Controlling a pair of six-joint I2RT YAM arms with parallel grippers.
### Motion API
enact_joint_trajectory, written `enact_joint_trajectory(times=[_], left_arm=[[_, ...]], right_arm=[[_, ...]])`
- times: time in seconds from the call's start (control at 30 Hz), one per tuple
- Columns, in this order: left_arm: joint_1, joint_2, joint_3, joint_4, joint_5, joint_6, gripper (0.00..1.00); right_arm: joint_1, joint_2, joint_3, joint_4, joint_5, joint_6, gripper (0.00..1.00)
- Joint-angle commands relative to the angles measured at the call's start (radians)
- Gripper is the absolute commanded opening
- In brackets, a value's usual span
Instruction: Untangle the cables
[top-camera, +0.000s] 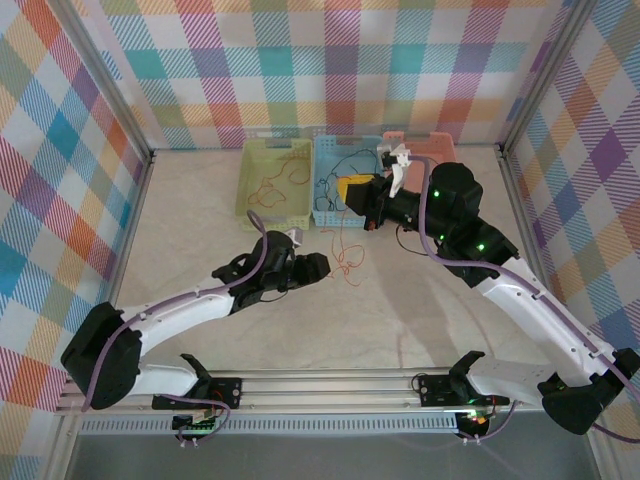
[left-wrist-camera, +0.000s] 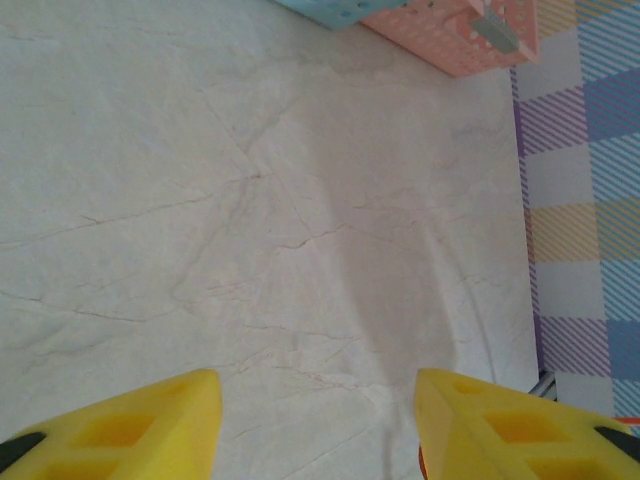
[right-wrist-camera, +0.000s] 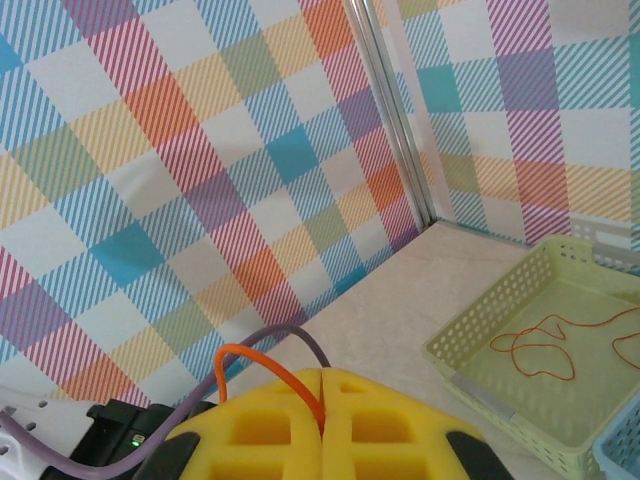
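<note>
My right gripper (right-wrist-camera: 322, 395) is shut on an orange cable (right-wrist-camera: 250, 358), which loops up out of the closed yellow fingers. In the top view this gripper (top-camera: 350, 190) hovers at the front of the blue basket (top-camera: 322, 215), and a tangle of orange cable (top-camera: 345, 255) lies on the table below it. Dark cables (top-camera: 330, 180) lie inside the blue basket. Another orange cable (right-wrist-camera: 545, 345) lies in the green basket (right-wrist-camera: 470, 350). My left gripper (left-wrist-camera: 318, 430) is open over bare table, nothing between its fingers; from above it (top-camera: 318, 266) sits just left of the orange tangle.
Three baskets stand in a row at the back: green (top-camera: 250, 195), blue, and pink (top-camera: 440, 148). The pink basket (left-wrist-camera: 450, 35) shows ahead of the left gripper. Plaid walls enclose the table on three sides. The right arm (top-camera: 520, 290) crosses the right half of the table.
</note>
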Motion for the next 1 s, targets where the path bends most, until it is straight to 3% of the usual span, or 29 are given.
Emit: enact_joint_trajectory(times=[0.0,0.33,0.47,0.63,0.77,0.97], left_arm=[[-0.030,0.006,0.028,0.057,0.027,-0.035,0.56],[-0.071,-0.032,0.050,0.037,0.005,-0.086,0.59],[-0.073,-0.040,0.049,0.026,-0.005,-0.083,0.48],[-0.073,-0.055,0.051,-0.016,-0.038,-0.059,0.15],[-0.073,-0.073,0.055,-0.081,-0.105,-0.022,0.01],[-0.063,-0.120,0.055,-0.202,-0.237,0.058,0.00]], right_arm=[[-0.007,-0.005,-0.013,0.029,0.001,-0.007,0.00],[-0.007,-0.001,-0.035,0.031,0.039,-0.062,0.00],[-0.007,-0.001,-0.042,0.042,0.027,-0.057,0.00],[-0.007,-0.002,-0.039,0.038,0.030,-0.062,0.00],[-0.008,-0.009,-0.034,0.028,0.035,-0.071,0.00],[-0.015,-0.050,-0.033,0.001,0.062,-0.105,0.00]])
